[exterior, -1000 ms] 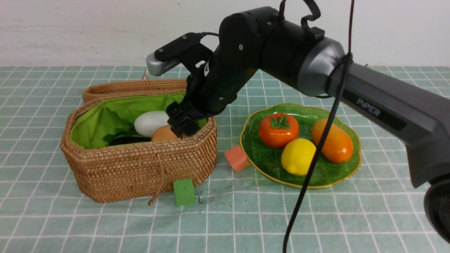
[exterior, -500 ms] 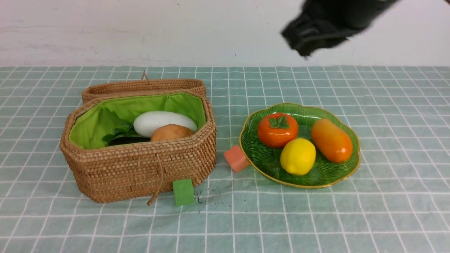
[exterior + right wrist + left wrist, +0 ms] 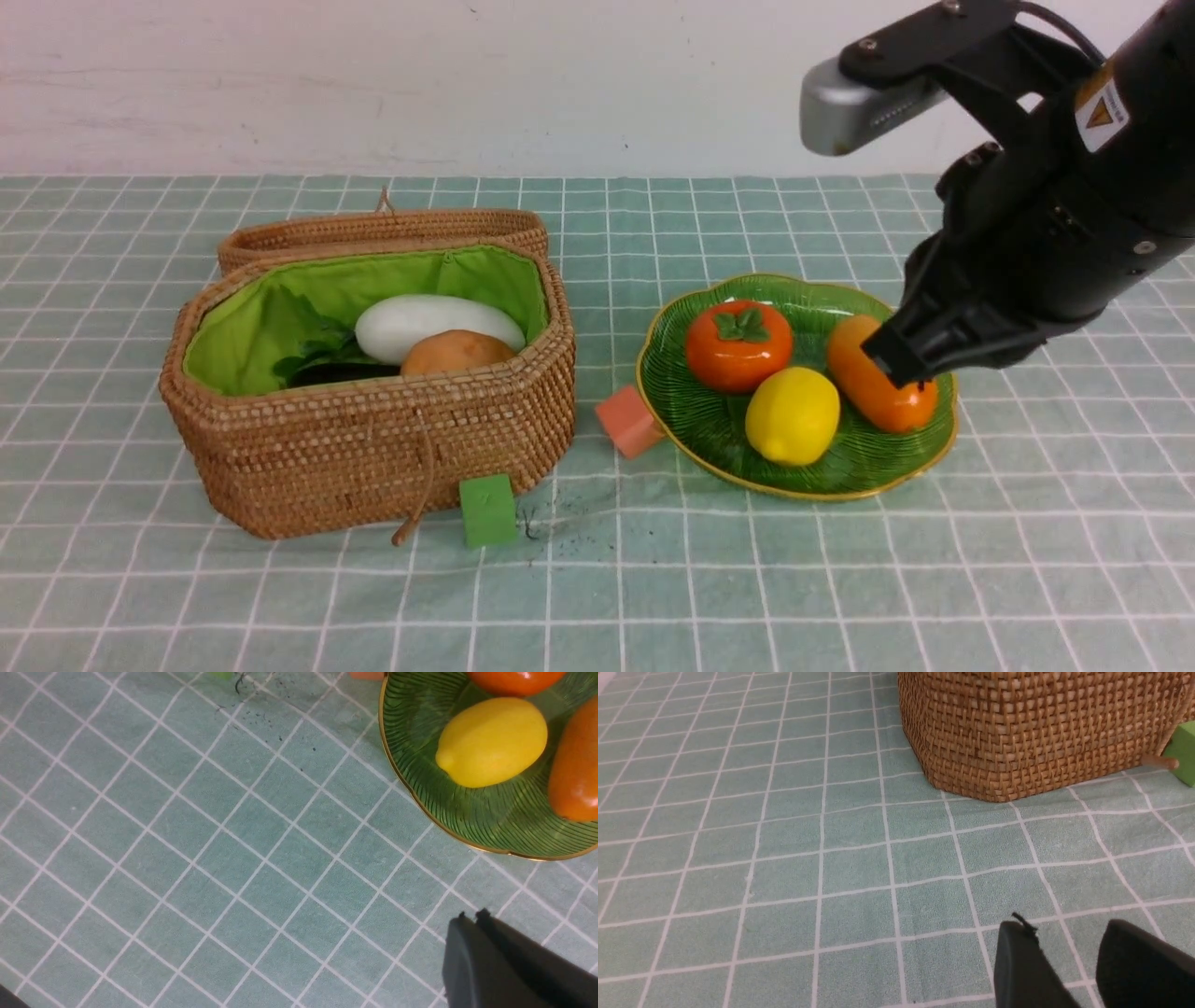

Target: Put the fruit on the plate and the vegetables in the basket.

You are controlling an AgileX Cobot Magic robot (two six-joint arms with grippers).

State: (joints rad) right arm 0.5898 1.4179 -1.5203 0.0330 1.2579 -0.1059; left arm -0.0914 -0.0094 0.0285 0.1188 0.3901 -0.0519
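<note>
1. The left hand [image 3: 1069,961] shows only in its wrist view, low over the checked tabletop [image 3: 653,579], its two dark fingers [image 3: 1024,970] standing a little apart with nothing between them, near a corner of the basket [image 3: 1031,732]
2. The basket [image 3: 373,439] sits at the left with its wicker lid [image 3: 383,229] folded back; inside the green lining lie the white oblong vegetable [image 3: 425,322], the brown potato [image 3: 456,353] in front of it, green leaves [image 3: 313,341] and a dark shape too hidden to name
3. A green cube [image 3: 487,510] stands just in front of the basket, beside its cord
4. A salmon cube [image 3: 627,422] lies between basket and plate [image 3: 709,425], against the plate's rim
5. On the plate rest the persimmon [image 3: 738,345], the lemon [image 3: 792,415] and the mango [image 3: 873,383]
6. The right hand [image 3: 898,366] hangs above the mango's side of the plate, fingers pressed together and empty
</note>
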